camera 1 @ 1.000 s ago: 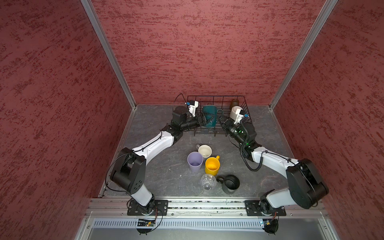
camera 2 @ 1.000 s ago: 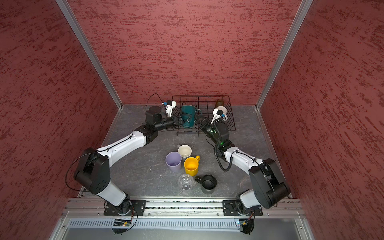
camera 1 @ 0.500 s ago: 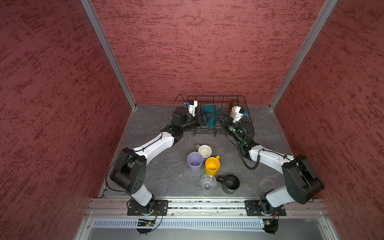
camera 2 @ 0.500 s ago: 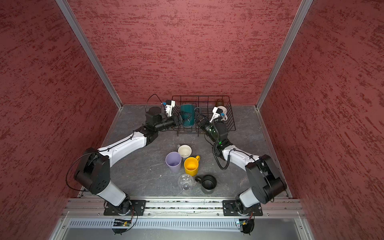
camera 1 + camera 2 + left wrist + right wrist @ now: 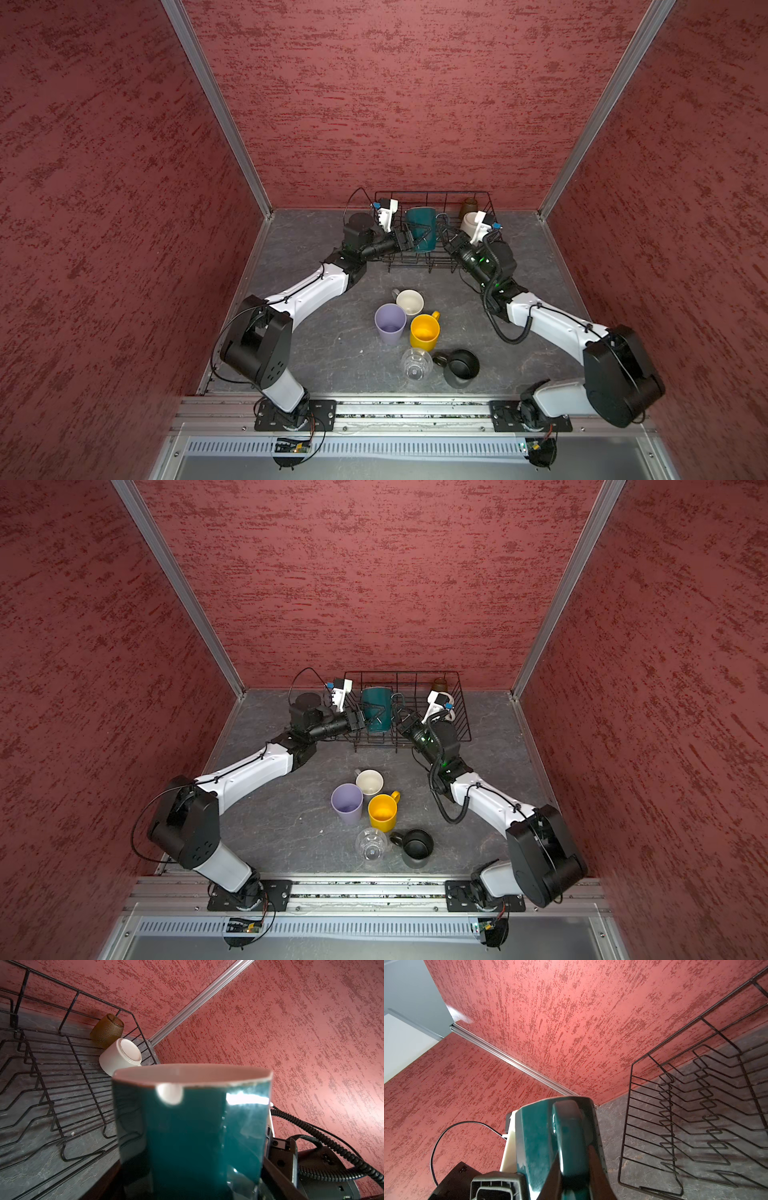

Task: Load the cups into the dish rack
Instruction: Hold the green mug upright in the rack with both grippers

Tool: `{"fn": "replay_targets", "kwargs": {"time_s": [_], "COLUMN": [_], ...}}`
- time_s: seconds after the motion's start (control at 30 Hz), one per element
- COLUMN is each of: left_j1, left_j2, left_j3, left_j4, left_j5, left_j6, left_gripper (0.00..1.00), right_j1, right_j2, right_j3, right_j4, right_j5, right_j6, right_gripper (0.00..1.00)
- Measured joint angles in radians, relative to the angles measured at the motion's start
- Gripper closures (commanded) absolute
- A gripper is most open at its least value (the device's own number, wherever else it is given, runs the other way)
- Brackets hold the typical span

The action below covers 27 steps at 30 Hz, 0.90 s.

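Above the black wire dish rack [image 5: 432,195] a teal mug [image 5: 420,232] with a white inside is held tilted well over between both arms. My left gripper [image 5: 413,240] spans its body [image 5: 191,1136], jaws pressed to both sides. My right gripper [image 5: 442,232] is shut on the mug's handle [image 5: 569,1136]. In the rack's far right corner sit an amber glass [image 5: 107,1027] and an upturned white mug [image 5: 120,1057]. On the table stand a cream-inside mug [image 5: 409,301], lilac tumbler [image 5: 390,322], yellow mug [image 5: 424,330], clear glass [image 5: 416,363] and black mug [image 5: 461,365].
The rack's upright prongs [image 5: 685,1115] fill its floor below the mug. Red walls close in behind and on both sides. The loose cups cluster mid-table between the two arms, with bare grey tabletop [image 5: 324,345] to their left.
My right gripper has risen slightly and closed its jaws on the handle. The left gripper and the teal mug have risen slightly too.
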<state>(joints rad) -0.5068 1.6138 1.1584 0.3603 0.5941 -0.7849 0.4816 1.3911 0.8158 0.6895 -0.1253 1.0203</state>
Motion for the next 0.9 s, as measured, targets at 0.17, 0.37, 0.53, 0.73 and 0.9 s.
{"fn": "replay_targets", "kwargs": {"time_s": [0.17, 0.37, 0.53, 0.73, 0.9], "left_j1": [0.0, 0.0, 0.0, 0.0, 0.004], "left_j2": [-0.011, -0.019, -0.02, -0.024, -0.031], "left_j3": [0.0, 0.0, 0.0, 0.0, -0.005], "left_j4": [0.0, 0.0, 0.014, 0.022, 0.022], "left_j5": [0.013, 0.014, 0.014, 0.014, 0.007], "left_j6": [0.009, 0.018, 0.036, 0.039, 0.04], "left_gripper": [0.22, 0.09, 0.0, 0.0, 0.0], "right_j1": [0.004, 0.008, 0.011, 0.012, 0.013], "right_j2": [-0.027, -0.032, -0.032, -0.032, -0.039], "right_j3": [0.003, 0.008, 0.008, 0.008, 0.01], "right_j4": [-0.03, -0.032, -0.037, -0.035, -0.051], "right_j5": [0.001, 0.003, 0.003, 0.003, 0.003], "right_j6": [-0.02, -0.029, -0.029, -0.027, -0.027], "right_gripper": [1.0, 1.0, 1.0, 1.0, 1.0]}}
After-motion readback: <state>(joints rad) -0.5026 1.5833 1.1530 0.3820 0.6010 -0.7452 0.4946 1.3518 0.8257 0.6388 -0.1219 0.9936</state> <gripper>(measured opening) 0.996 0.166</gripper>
